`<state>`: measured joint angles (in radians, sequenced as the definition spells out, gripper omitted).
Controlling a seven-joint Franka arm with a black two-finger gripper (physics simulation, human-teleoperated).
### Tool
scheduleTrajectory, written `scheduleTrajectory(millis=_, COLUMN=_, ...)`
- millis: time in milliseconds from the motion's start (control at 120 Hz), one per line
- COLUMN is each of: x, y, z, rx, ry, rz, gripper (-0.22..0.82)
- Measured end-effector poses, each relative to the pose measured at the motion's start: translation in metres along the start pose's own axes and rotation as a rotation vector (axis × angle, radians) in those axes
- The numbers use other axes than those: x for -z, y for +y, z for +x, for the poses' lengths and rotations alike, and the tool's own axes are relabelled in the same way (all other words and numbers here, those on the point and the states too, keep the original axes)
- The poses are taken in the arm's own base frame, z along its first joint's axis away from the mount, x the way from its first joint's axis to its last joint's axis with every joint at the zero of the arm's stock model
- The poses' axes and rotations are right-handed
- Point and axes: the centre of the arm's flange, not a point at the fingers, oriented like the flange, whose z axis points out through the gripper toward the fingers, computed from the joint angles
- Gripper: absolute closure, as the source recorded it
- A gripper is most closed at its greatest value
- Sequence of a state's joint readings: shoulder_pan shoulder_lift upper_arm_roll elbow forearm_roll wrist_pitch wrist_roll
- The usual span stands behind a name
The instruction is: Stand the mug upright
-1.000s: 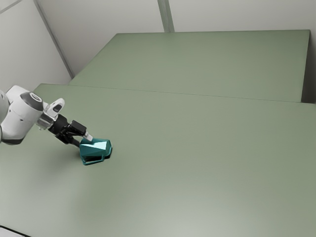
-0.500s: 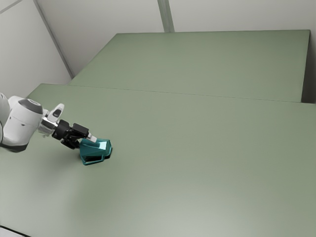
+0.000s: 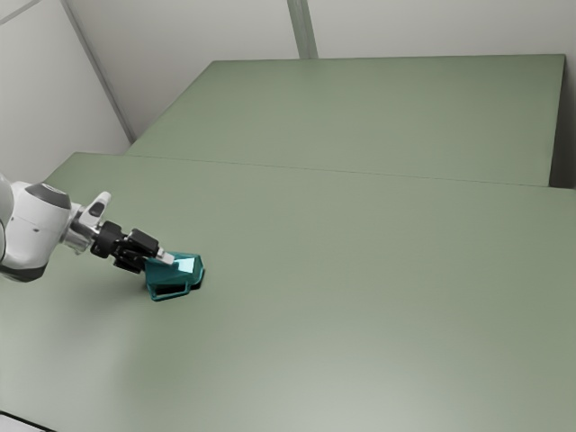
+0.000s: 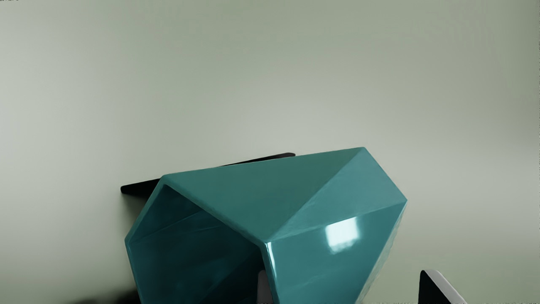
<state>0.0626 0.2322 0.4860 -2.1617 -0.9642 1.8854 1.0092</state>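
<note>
The teal faceted mug (image 3: pixel 187 266) lies on its side on the green table, its handle (image 3: pixel 171 295) toward the exterior view's bottom edge. At the mug's exterior-view left end is my gripper (image 3: pixel 153 263), a light fingertip over the mug's near end. In the wrist view the mug (image 4: pixel 312 198) shows its dark mouth, and my gripper (image 4: pixel 350 289) stands open astride the mug's wall: one finger (image 4: pixel 263 291) at the mouth, the other (image 4: pixel 436 289) outside, apart from the mug. Whether the first finger touches the wall I cannot tell.
The green table (image 3: pixel 342 297) stretches away around the mug. Behind it another green surface (image 3: pixel 378 117) reaches toward pale walls (image 3: pixel 432 27). The arm comes in from the exterior view's left.
My hand has come down a little and shifted slightly toward the exterior view's right, closer over the mug's end. The mug lies where it was.
</note>
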Motion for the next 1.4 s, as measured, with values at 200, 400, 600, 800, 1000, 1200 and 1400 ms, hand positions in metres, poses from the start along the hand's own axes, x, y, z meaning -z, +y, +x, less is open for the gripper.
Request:
scheduleTrajectory(millis=200, x=-0.003, y=-0.001, z=-0.002, rx=-0.01, ry=0.002, rz=-0.011, gripper=0.42)
scheduleTrajectory(millis=400, x=-0.005, y=0.0, z=-0.001, rx=-0.022, ry=0.008, rz=-0.011, gripper=0.56)
scheduleTrajectory(millis=600, x=-0.006, y=0.01, z=0.007, rx=-0.049, ry=0.02, rz=-0.012, gripper=0.68)
scheduleTrajectory(millis=800, x=-0.006, y=0.032, z=0.018, rx=-0.1, ry=0.028, rz=-0.02, gripper=0.75)
scheduleTrajectory(millis=1000, x=-0.001, y=0.071, z=0.031, rx=-0.18, ry=0.037, rz=-0.018, gripper=0.77)
scheduleTrajectory(millis=1200, x=-0.005, y=0.128, z=0.048, rx=-0.331, ry=-0.053, rz=0.094, gripper=0.77)
scheduleTrajectory(millis=1400, x=-0.04, y=0.192, z=0.062, rx=-0.536, ry=-0.241, rz=0.349, gripper=0.78)
